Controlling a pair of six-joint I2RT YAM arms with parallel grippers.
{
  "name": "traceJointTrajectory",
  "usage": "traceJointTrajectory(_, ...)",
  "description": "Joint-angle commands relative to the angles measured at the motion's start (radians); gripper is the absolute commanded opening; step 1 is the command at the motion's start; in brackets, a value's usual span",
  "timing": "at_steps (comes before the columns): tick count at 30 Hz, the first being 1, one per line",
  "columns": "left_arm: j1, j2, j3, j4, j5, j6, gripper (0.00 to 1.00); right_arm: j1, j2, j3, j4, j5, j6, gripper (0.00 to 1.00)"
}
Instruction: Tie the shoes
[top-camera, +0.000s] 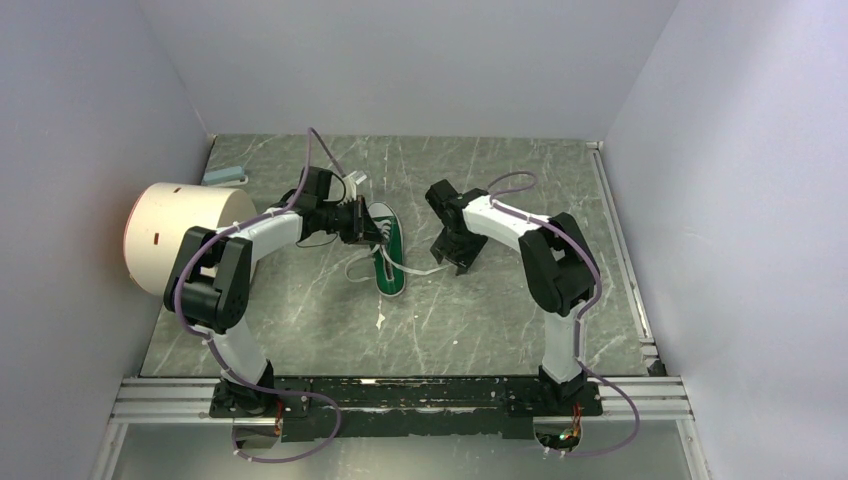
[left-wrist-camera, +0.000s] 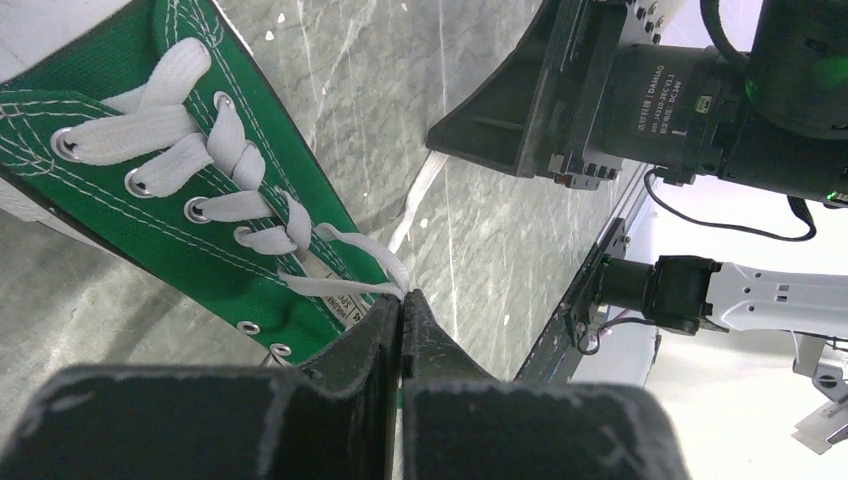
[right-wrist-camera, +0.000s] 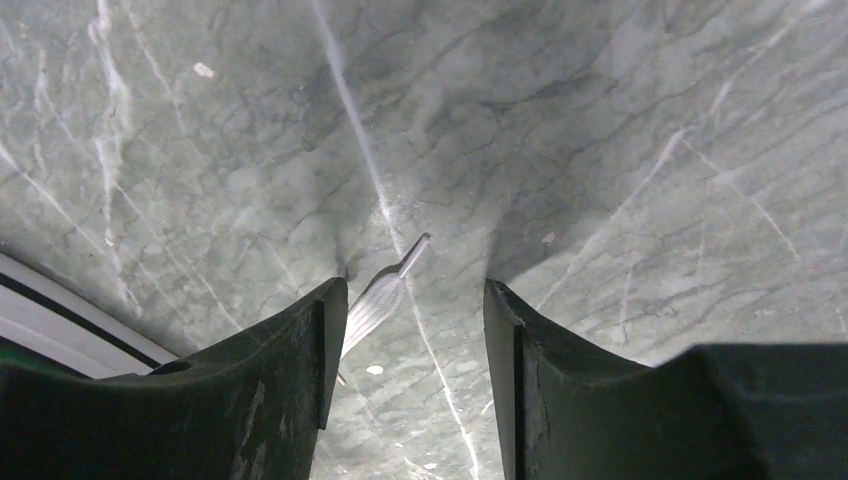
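The green sneaker (top-camera: 390, 255) with white laces lies mid-table, toe away from the arms. My left gripper (top-camera: 366, 226) is at its upper part. In the left wrist view the sneaker (left-wrist-camera: 170, 235) fills the upper left, and that gripper (left-wrist-camera: 403, 297) is shut on a strand of white lace (left-wrist-camera: 335, 287) by the tongue. A second lace end (top-camera: 420, 270) trails right across the table to my right gripper (top-camera: 456, 256). In the right wrist view that gripper (right-wrist-camera: 415, 300) is open just above the table, and the lace tip (right-wrist-camera: 385, 290) lies between its fingers, close to the left finger (right-wrist-camera: 325, 320).
A large white cylinder (top-camera: 185, 235) lies at the table's left edge. A small grey-blue object (top-camera: 222, 175) sits at the back left. A lace loop (top-camera: 358, 268) lies left of the shoe, and a white scrap (top-camera: 381, 321) in front of it. Walls enclose three sides.
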Motion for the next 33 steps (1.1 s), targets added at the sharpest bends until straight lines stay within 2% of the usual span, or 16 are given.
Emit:
traceJointTrajectory(1,-0.009,0.004,0.014,0.011,0.007,0.01,0.05,0.001,-0.006,0.017,-0.053,0.06,0.061,0.56)
traceJointTrajectory(8,-0.009,0.021,0.021,0.003,0.009,0.028,0.05,0.021,0.036,0.026,-0.012,-0.001,0.128,0.52)
traceJointTrajectory(11,-0.009,0.021,0.019,0.003,0.013,0.031,0.05,0.02,0.072,0.046,-0.007,-0.027,0.164,0.47)
traceJointTrajectory(14,-0.009,0.017,0.014,0.011,0.02,0.032,0.05,0.017,0.1,0.056,-0.004,-0.053,0.216,0.3)
traceJointTrajectory(17,-0.008,0.018,0.013,0.012,0.018,0.039,0.05,0.001,0.081,0.032,0.037,-0.034,0.235,0.0)
traceJointTrajectory(18,-0.008,0.02,0.014,0.008,0.018,0.042,0.05,-0.008,0.068,0.024,0.063,-0.028,0.222,0.0)
traceJointTrajectory(21,-0.005,0.026,0.02,-0.014,0.001,0.059,0.05,-0.042,0.014,-0.03,0.299,-0.114,0.07,0.0)
traceJointTrajectory(23,0.004,0.029,0.016,-0.022,-0.004,0.061,0.05,-0.068,-0.039,-0.111,0.654,-0.275,-0.114,0.0)
traceJointTrajectory(25,0.019,0.024,0.003,-0.019,-0.003,0.055,0.05,-0.09,-0.086,-0.2,1.026,-0.502,-0.207,0.0)
traceJointTrajectory(26,0.027,0.019,-0.009,-0.006,0.0,0.048,0.05,-0.094,-0.085,-0.187,1.088,-0.574,-0.232,0.0)
traceJointTrajectory(29,0.043,0.006,-0.03,0.028,0.009,0.018,0.05,-0.085,0.015,-0.002,1.059,-0.757,-0.369,0.0)
traceJointTrajectory(33,0.046,0.012,-0.028,0.033,0.015,0.004,0.05,-0.045,0.084,0.118,1.099,-0.77,-0.411,0.0)
